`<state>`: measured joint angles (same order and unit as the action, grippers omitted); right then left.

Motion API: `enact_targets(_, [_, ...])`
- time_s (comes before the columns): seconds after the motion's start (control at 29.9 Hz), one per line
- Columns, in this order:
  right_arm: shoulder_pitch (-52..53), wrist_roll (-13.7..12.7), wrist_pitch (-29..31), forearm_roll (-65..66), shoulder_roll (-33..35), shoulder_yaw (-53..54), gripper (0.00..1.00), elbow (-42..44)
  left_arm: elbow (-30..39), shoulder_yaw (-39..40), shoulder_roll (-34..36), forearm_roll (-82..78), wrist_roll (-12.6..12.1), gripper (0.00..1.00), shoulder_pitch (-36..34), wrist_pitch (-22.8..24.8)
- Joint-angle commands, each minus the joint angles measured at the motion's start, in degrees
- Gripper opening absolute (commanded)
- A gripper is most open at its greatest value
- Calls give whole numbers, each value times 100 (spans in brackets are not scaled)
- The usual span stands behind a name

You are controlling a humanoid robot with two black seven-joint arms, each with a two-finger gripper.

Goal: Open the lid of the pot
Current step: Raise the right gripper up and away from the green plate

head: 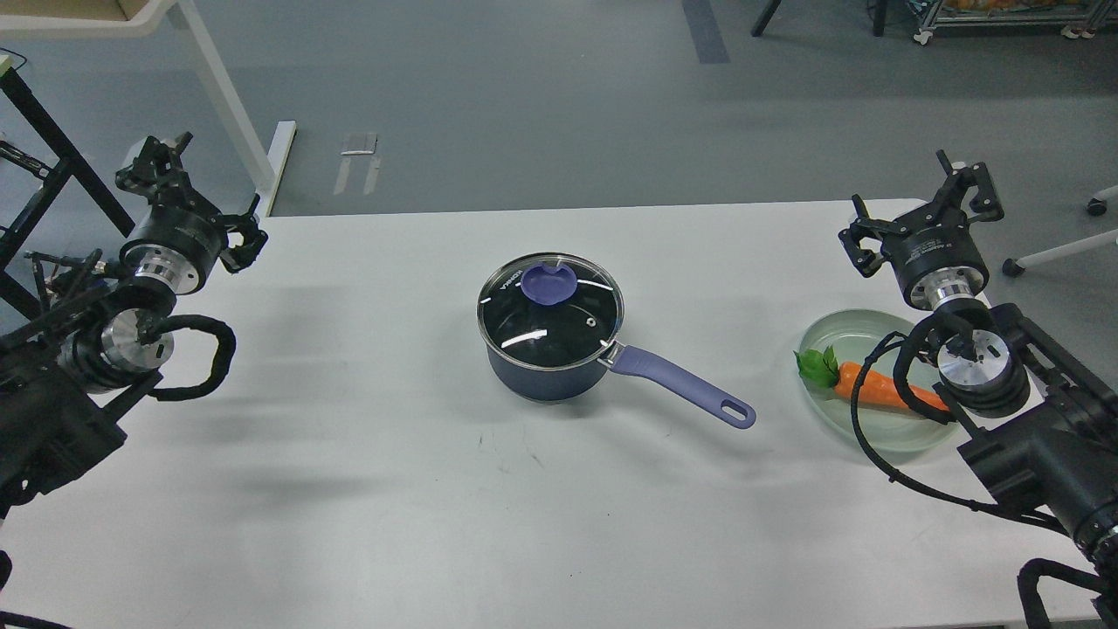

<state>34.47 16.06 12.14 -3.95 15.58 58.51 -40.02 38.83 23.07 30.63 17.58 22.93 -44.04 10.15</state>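
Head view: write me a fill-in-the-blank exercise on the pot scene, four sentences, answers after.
1. The lid sits ____ the pot.
2. The pot's handle points toward the robot's ____ side.
3. The carrot lies on a pale green ____.
4. The left gripper and right gripper hold ____.

Answers: on; right; plate; nothing

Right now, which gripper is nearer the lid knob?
Neither clearly; the two gaps look close to equal. The left gripper is far to the left of the knob at the table's left edge, and the right gripper is far to its right, beyond the plate.
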Motion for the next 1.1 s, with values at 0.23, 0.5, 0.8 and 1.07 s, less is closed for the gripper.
enact_targets(0.23, [25, 11, -36, 17, 138, -94, 100, -409, 55, 57, 22, -18, 53, 99, 1, -83])
enact_targets(0.5, [489, 11, -361, 132, 1271, -988, 100, -1254, 72, 31, 22, -44, 9, 99, 1, 285])
enact_targets(0.8, [1781, 46, -326, 816, 2309, -3255, 100, -1500, 520, -57, 48, -238, -114, 99, -43, 180])
enact_targets(1.07, [3284, 73, -308, 1633, 2380, -5646, 100, -1710, 644, -83, 5, -457, -79, 99, -25, 136])
